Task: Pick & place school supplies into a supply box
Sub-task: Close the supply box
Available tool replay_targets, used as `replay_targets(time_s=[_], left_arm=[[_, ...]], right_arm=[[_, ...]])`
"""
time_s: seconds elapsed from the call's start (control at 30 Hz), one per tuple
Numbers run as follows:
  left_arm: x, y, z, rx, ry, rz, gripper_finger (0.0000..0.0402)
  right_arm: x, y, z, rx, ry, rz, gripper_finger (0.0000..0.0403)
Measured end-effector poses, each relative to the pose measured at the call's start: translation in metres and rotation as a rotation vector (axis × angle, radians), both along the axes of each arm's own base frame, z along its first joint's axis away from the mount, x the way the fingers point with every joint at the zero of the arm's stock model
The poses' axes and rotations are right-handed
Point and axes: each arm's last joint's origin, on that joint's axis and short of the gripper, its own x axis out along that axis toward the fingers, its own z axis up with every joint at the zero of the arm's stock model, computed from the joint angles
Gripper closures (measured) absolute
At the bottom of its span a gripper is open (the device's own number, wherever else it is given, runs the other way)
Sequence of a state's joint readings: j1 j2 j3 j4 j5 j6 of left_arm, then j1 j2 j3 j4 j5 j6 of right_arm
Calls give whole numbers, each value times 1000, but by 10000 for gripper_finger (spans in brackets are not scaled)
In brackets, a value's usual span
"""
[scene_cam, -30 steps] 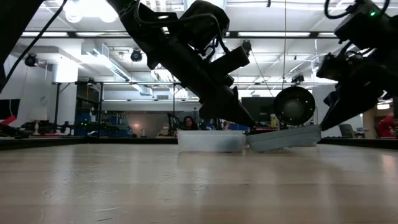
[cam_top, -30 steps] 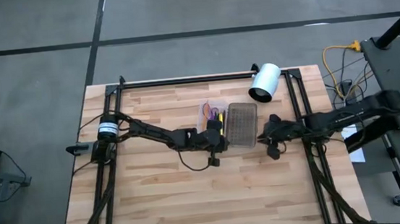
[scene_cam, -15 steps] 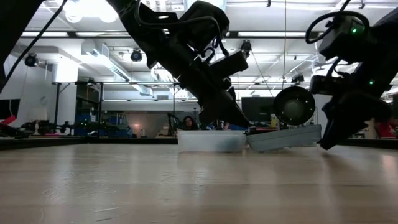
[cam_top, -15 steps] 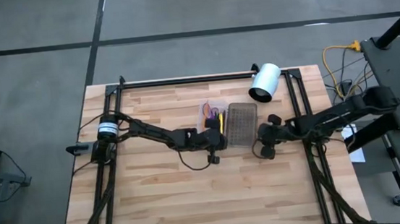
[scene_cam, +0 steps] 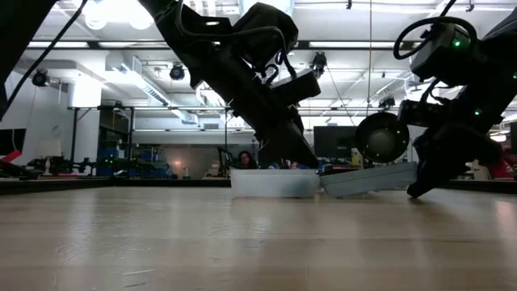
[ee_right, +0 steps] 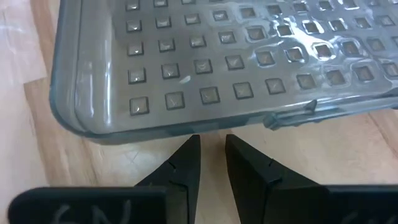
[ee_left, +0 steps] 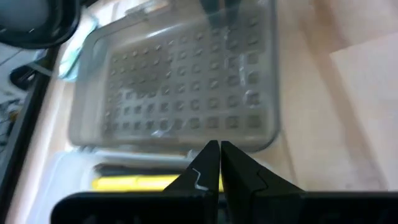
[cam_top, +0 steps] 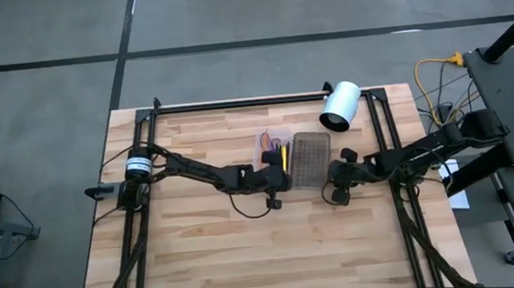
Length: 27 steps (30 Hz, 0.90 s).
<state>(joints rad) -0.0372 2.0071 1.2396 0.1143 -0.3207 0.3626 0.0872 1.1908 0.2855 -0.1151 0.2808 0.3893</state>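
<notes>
Box (cam_top: pixel 298 160) lies open on counter (cam_top: pixel 201 251), supplies (ee_left: pixel 134 182) inside tray; left hand (ee_left: pixel 215 163) clenched, empty, bracing tray; right hand (ee_right: pixel 211 155) slightly parted, empty, nosing lid (ee_right: pixel 217 56) edge, likely to close it.

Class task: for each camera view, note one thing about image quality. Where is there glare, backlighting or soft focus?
Low view: bright ceiling lights backlight both arms into silhouettes, and the tabletop shows sheen.
Right wrist view: glare streaks on the lid.
Left wrist view: soft focus, with the yellow pencil blurred.
High view: evenly lit, no strong glare.
</notes>
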Motion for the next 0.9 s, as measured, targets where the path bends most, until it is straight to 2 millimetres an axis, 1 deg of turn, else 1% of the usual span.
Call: replay_targets(time_s=[0.1,0.27,0.67,0.9], left_arm=[[-1,1,-1,31,10,40,402],[-2,6,-2,30,25,56,402],[-3,7,-3,25,29,57,402],[-4,7,-4,23,34,57,402]], right_arm=[[0,0,0,-5,-2,-4,335],[0,0,-1,-5,-1,-6,335],[2,0,0,-14,-37,-5,335],[2,-2,1,-58,-43,-32,335]])
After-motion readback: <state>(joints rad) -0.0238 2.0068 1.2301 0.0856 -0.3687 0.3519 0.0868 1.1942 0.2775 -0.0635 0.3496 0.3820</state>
